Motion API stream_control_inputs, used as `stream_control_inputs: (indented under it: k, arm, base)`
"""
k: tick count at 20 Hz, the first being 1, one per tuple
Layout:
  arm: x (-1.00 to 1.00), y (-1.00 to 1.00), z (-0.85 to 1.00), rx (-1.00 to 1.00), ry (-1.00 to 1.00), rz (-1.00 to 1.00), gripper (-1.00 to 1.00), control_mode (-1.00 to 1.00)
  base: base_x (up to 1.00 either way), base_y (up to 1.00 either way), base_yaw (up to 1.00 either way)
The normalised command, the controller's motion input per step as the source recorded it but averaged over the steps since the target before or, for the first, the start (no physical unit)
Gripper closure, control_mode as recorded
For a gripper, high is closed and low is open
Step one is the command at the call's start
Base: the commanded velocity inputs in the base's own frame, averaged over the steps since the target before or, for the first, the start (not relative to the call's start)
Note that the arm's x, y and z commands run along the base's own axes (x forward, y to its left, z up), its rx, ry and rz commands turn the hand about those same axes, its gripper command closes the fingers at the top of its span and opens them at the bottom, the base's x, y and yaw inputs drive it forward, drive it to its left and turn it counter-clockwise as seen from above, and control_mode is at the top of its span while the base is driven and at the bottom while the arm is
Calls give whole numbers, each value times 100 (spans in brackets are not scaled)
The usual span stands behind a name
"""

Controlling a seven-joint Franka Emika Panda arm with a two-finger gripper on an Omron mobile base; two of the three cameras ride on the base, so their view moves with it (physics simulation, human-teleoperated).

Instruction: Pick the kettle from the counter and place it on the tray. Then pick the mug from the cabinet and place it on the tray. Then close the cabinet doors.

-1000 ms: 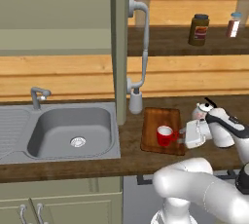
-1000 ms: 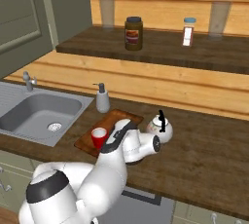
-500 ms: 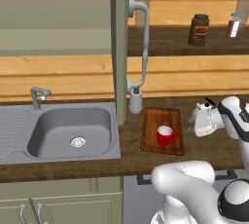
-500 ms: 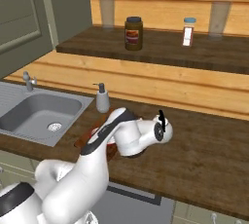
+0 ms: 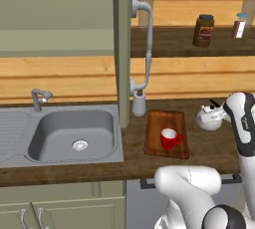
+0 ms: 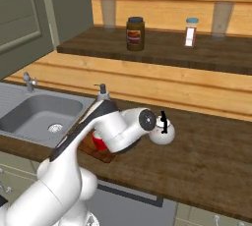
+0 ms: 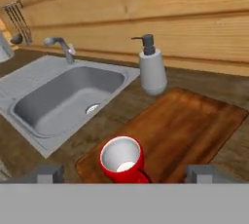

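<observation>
Red mug (image 5: 169,138) stands upright on the tray (image 5: 155,121), toward its near edge, handle side turned toward the arm — one of the two placements reads as done. Kettle (image 5: 209,118) sits on the counter (image 5: 209,146), off the tray at about 3 o'clock from it, close to but apart from the board; that leg of the job looks unfinished. The arm's forearm passes just beside the kettle.

Gripper (image 7: 124,174): the two tips stand spread wide, nothing between them, with the mug's rim just ahead — judged a release posture.

At 11 o'clock from the tray, touching nothing, a soap dispenser (image 7: 152,69); sink (image 5: 69,133) further out at 9 o'clock. Cabinet door (image 5: 121,49) stands open, edge-on, so closing remains.

Count — one mug, one kettle, one tray, one dispenser, one tap (image 5: 39,97), two jars on the shelf: a dark one (image 5: 203,30) and a pale one (image 5: 239,25).
</observation>
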Motion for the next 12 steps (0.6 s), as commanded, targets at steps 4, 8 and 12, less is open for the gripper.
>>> stream_control_inputs:
  k: [4,8,12]
  arm:
    - [-1,-44,41,0,29,-32,-100,-100]
    - [0,-52,7,-2,28,-21,-100,-100]
    - [0,-57,0,0,28,-11,-100,-100]
  base:
    - [0,0,0]
    - [0,0,0]
    - [0,0,0]
